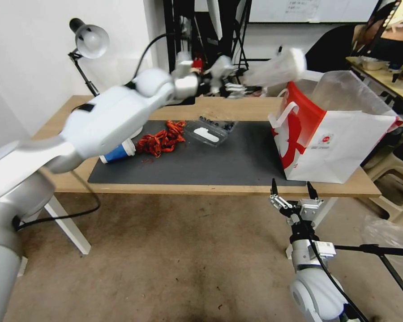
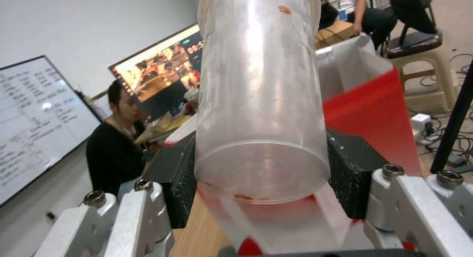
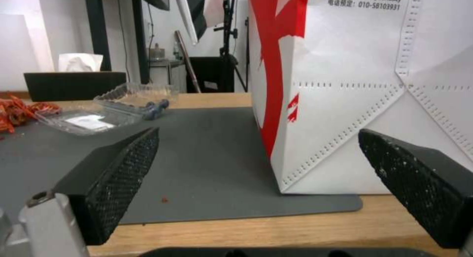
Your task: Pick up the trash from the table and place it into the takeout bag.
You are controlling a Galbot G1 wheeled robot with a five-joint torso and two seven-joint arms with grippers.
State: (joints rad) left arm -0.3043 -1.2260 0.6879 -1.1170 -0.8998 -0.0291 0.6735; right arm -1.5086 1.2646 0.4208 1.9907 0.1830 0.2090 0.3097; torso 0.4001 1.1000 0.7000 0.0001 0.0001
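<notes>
My left gripper (image 1: 230, 88) is held high over the table's (image 1: 219, 109) far side, shut on a clear cup with a white lid (image 1: 275, 68). The cup lies sideways, lid end toward the top of the white and red takeout bag (image 1: 331, 138). The left wrist view shows the cup (image 2: 261, 102) clamped between the black pads (image 2: 180, 183), with the bag's red panel (image 2: 374, 120) behind. On the dark mat (image 1: 201, 165) lie red shells (image 1: 163, 138), a blue cup (image 1: 118, 152) on its side and a clear tray (image 1: 208, 131). My right gripper (image 1: 291, 190) is open just above the table near its front edge, facing the bag (image 3: 369, 83).
A desk lamp (image 1: 89, 40) stands at the table's back left corner. A black box with tissue (image 3: 74, 83) sits behind the mat. Black stand bars (image 1: 376, 250) cross the floor at the right. Blueberries (image 3: 155, 107) lie by the clear tray (image 3: 113, 109).
</notes>
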